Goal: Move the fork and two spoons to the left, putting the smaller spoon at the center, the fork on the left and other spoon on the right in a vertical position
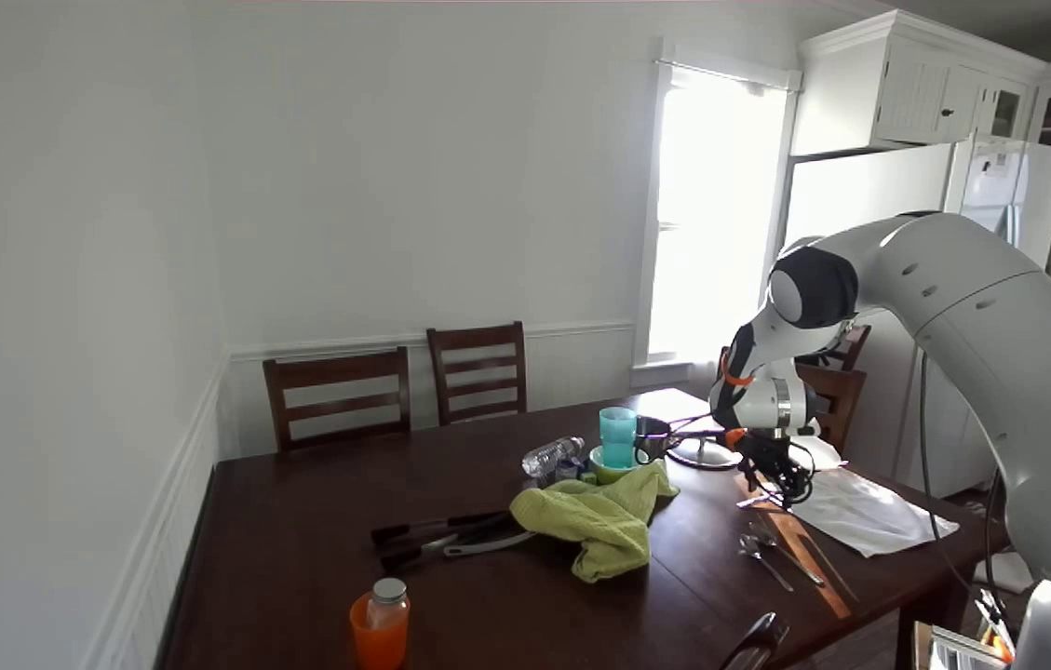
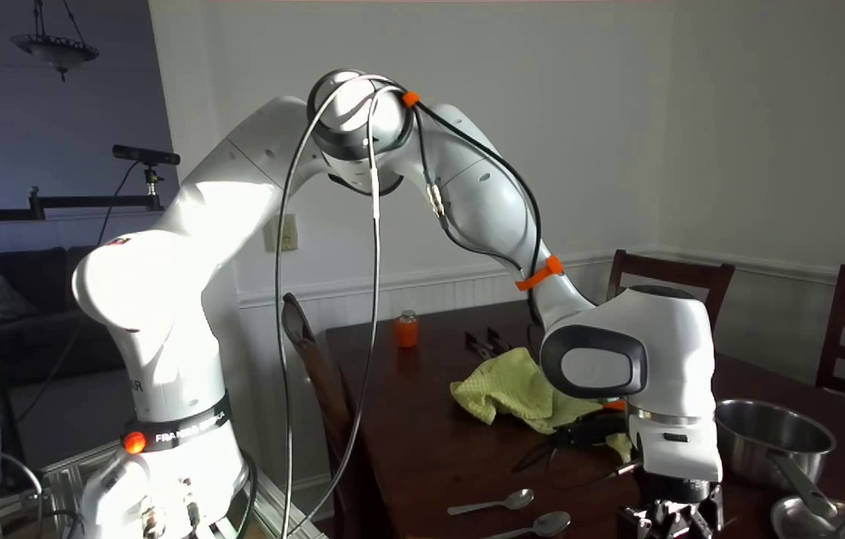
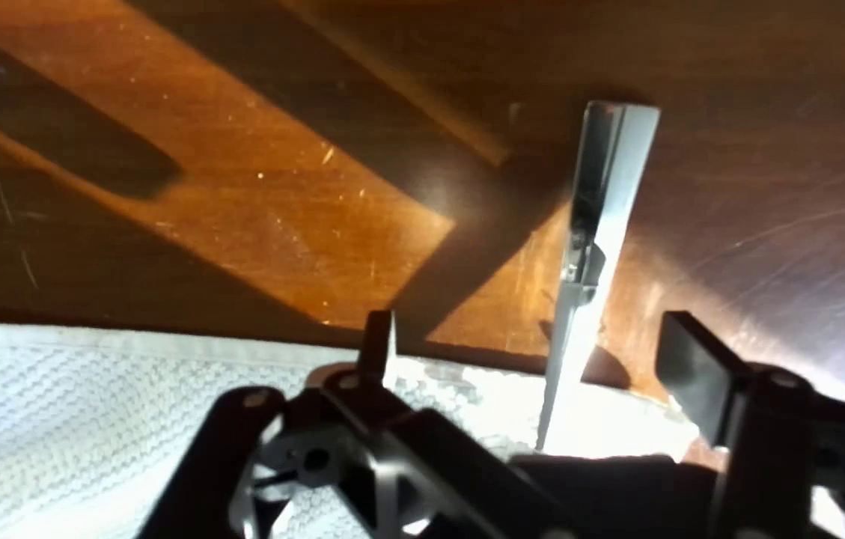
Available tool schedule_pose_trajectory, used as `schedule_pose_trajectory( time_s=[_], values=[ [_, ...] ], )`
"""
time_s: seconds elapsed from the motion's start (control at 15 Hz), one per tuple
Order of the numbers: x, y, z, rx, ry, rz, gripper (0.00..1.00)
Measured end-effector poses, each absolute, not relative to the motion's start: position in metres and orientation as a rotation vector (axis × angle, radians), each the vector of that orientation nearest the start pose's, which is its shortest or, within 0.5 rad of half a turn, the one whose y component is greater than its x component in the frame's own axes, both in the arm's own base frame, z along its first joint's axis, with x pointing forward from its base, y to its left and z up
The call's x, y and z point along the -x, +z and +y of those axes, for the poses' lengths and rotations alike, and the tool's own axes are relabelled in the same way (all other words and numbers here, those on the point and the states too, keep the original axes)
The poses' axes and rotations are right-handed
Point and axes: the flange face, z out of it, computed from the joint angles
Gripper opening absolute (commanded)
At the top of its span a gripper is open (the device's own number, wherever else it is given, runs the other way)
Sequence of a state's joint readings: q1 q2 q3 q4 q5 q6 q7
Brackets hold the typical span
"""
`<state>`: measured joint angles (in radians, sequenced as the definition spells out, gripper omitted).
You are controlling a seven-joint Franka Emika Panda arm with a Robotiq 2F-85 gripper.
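My gripper (image 3: 527, 340) is open, its fingers apart on both sides of a silver utensil handle (image 3: 605, 209) in the wrist view. The handle lies on the dark table and runs to the white cloth's edge; its other end is hidden or washed out, but it appears to be the fork. The gripper (image 1: 781, 491) hangs low over the fork (image 1: 752, 501) in an exterior view; it also shows at the bottom of an exterior view (image 2: 669, 522). The smaller spoon (image 1: 770, 566) and larger spoon (image 1: 797, 560) lie side by side; both also show in an exterior view, the smaller (image 2: 493, 504) and larger (image 2: 534, 527).
A white cloth (image 1: 869, 512) lies beside the gripper. A yellow-green cloth (image 1: 599, 521), teal cup (image 1: 618, 437), plastic bottle (image 1: 551, 457) and black-handled utensils (image 1: 423, 530) occupy the table's middle. An orange cup (image 1: 381, 637) stands at the far side. A metal pot (image 2: 766, 442) and lid (image 2: 804, 516) stand near the gripper.
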<state>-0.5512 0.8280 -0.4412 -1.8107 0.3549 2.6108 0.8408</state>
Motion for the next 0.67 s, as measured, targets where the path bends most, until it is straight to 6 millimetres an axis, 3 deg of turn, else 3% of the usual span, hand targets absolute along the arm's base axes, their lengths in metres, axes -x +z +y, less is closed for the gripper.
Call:
schedule_pose_trajectory(
  time_s=[0.53,0.67],
  values=[
    [-0.373,0.125,-0.543,1.53,-0.067,2.886,0.03],
    [-0.374,0.125,-0.543,1.522,-0.053,2.888,0.0]
  ],
)
